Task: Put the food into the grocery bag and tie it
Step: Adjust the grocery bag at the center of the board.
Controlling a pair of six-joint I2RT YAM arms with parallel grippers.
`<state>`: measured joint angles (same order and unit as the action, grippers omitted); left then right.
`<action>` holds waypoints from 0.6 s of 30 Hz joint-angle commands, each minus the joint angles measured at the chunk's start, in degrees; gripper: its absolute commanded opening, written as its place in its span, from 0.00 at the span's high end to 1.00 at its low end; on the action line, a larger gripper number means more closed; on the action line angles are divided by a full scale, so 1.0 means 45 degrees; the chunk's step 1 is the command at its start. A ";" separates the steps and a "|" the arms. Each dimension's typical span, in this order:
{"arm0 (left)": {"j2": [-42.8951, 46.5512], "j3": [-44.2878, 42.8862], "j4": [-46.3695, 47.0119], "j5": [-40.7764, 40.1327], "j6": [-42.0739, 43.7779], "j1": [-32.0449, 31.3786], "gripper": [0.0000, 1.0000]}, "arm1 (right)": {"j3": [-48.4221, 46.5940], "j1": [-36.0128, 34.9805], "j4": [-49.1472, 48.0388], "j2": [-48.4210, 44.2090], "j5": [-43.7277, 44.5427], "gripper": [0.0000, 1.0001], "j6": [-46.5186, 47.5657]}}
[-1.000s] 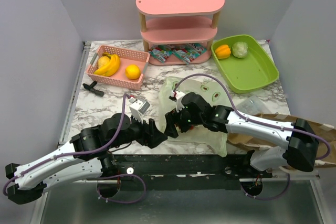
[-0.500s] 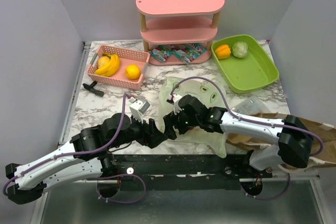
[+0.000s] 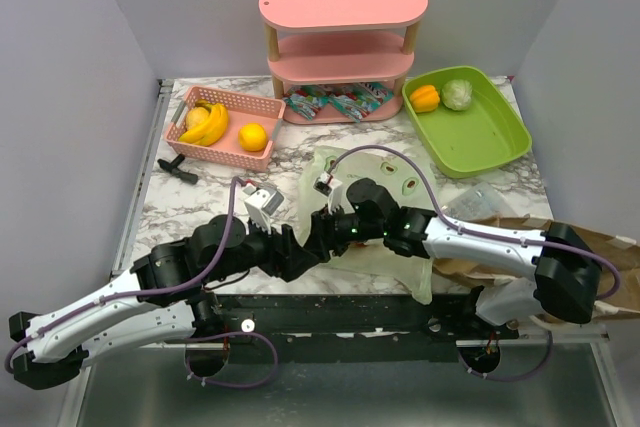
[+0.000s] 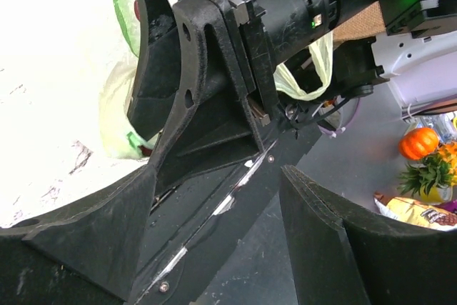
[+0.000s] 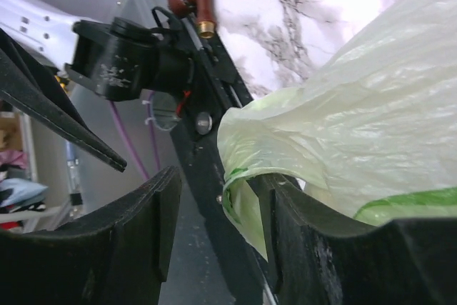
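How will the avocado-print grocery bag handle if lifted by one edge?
Likely floppy: the grocery bag is thin wrinkled film, folding between the right jaws and drooping over the table edge. Probably light for its size, being translucent. Glossy, so a shallow pinch may slip.

The grocery bag [image 5: 371, 105] is thin, crinkled, translucent plastic. The counter [image 3: 200, 197] looks like polished marble. The left claw [image 4: 218, 176] and right claw [image 5: 218, 176] are matt black plastic, and the tray [image 3: 480, 142] is glossy plastic.
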<state>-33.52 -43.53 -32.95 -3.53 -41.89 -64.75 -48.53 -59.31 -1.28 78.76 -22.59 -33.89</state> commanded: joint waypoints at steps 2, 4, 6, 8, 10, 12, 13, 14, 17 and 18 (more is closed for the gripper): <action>0.0512 -0.0934 -0.0865 -0.0602 0.0190 -0.0064 0.30 | -0.0406 -0.0116 -0.1512 0.0269 -0.1201 0.47 -0.1174; 0.0765 -0.1126 -0.1312 -0.0884 0.0207 -0.0059 0.30 | -0.0781 -0.0102 -0.1530 0.0299 -0.1178 0.46 -0.1268; 0.1071 -0.1206 -0.1713 -0.1219 0.0212 -0.0049 0.30 | -0.1224 -0.0108 -0.1521 0.0474 -0.1170 0.45 -0.1394; 0.1388 -0.1196 -0.2098 -0.1544 0.0129 -0.0062 0.30 | -0.1781 -0.0107 -0.1377 0.0817 -0.1116 0.43 -0.1501; 0.1670 -0.1097 -0.2496 -0.1882 -0.0018 -0.0054 0.30 | -0.2439 -0.0110 -0.1048 0.1291 -0.0870 0.43 -0.1578; 0.1892 -0.0945 -0.2828 -0.2130 -0.0248 -0.0064 0.32 | -0.3193 -0.0100 -0.0578 0.1848 -0.0558 0.43 -0.1581; 0.1967 -0.0887 -0.2965 -0.2210 -0.0358 -0.0063 0.33 | -0.3599 -0.0094 -0.0273 0.2170 -0.0425 0.44 -0.1569; 0.2056 -0.0816 -0.3041 -0.2240 -0.0478 -0.0063 0.34 | -0.3922 -0.0116 -0.0010 0.2490 -0.0299 0.47 -0.1552; 0.2253 -0.0585 -0.3084 -0.2224 -0.0642 -0.0061 0.34 | -0.4693 -0.0112 0.0543 0.3224 -0.0160 0.57 -0.1692; 0.2273 -0.0518 -0.3118 -0.2242 -0.0678 -0.0049 0.35 | -0.4818 -0.0090 0.0732 0.3434 -0.0078 0.61 -0.1795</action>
<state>-24.38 -47.31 -44.03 -11.29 -43.20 -64.75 -66.59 -59.31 -2.83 90.65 -24.88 -40.62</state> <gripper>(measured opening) 0.659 0.444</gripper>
